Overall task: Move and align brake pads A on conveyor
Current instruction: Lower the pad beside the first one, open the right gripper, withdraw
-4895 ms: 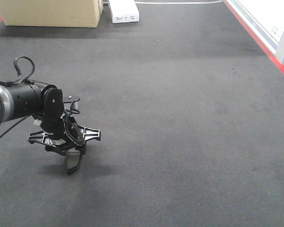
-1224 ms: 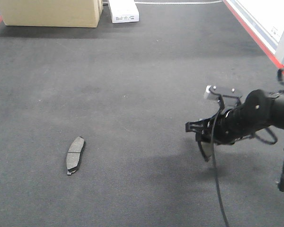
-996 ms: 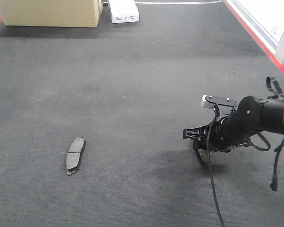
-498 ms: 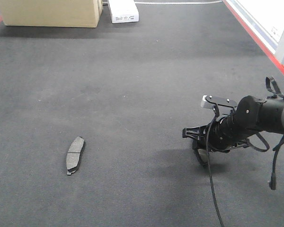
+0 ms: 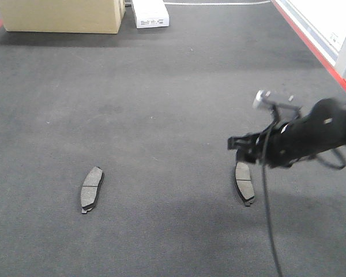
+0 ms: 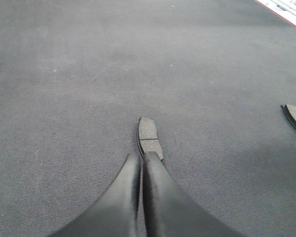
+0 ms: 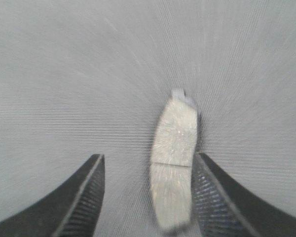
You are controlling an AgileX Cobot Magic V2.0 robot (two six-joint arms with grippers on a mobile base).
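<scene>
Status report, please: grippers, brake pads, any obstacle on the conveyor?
Left gripper shut, empty. Right gripper open over one brake pad, flat on conveyor. Other brake pad lies apart. Nothing between them.

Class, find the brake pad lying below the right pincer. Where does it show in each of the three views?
Front view: the brake pad lies lower right of centre, under the right pincer.
Left wrist view: pad at the right edge, cut off.
Right wrist view: pad at centre, between the open fingers.
Shared landmark: the conveyor under it.
</scene>
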